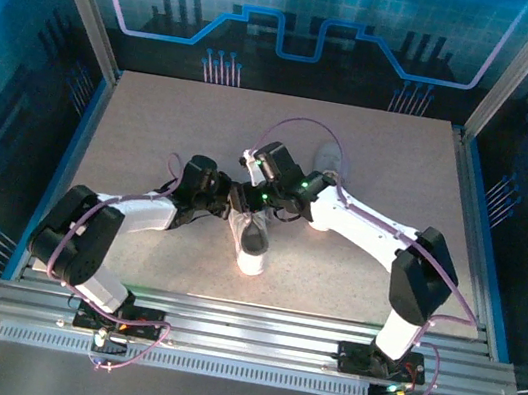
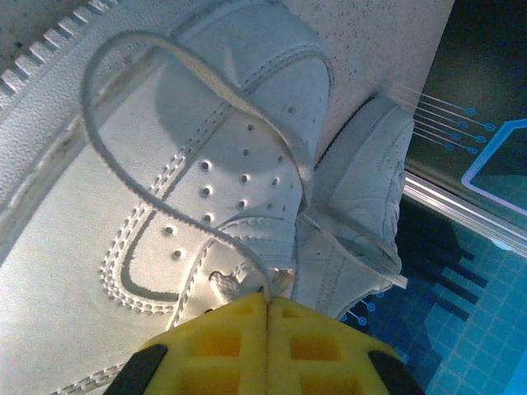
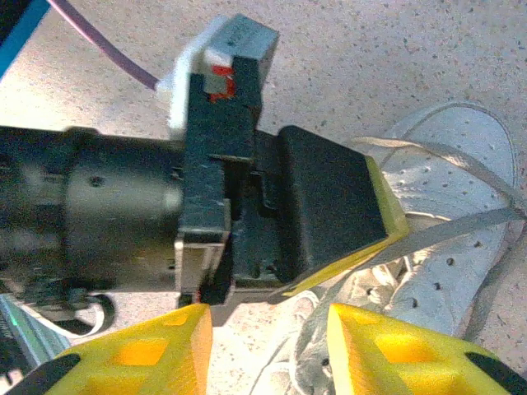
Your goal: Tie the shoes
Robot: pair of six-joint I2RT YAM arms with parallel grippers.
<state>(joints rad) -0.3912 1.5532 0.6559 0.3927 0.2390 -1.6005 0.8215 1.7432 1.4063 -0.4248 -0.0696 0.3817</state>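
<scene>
Speckled beige counter [image 1: 152,138]: white leather low-top sneaker [image 1: 253,244] centred, toe pointing away; left fingers [image 2: 222,346] clenched on its pale lace loop [image 2: 86,99], right fingers [image 3: 387,350] spread just beside (loose laces below).

White-shelled, black-jointed arms [image 1: 361,224], looping purple cables [image 1: 302,123], small green lights [image 1: 264,196] near the wrists, yellow grid-moulded jaws

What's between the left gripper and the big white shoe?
A pale lace loop, pinched in the shut left gripper, arcs over the shoe; the left wrist view shows it.
</scene>
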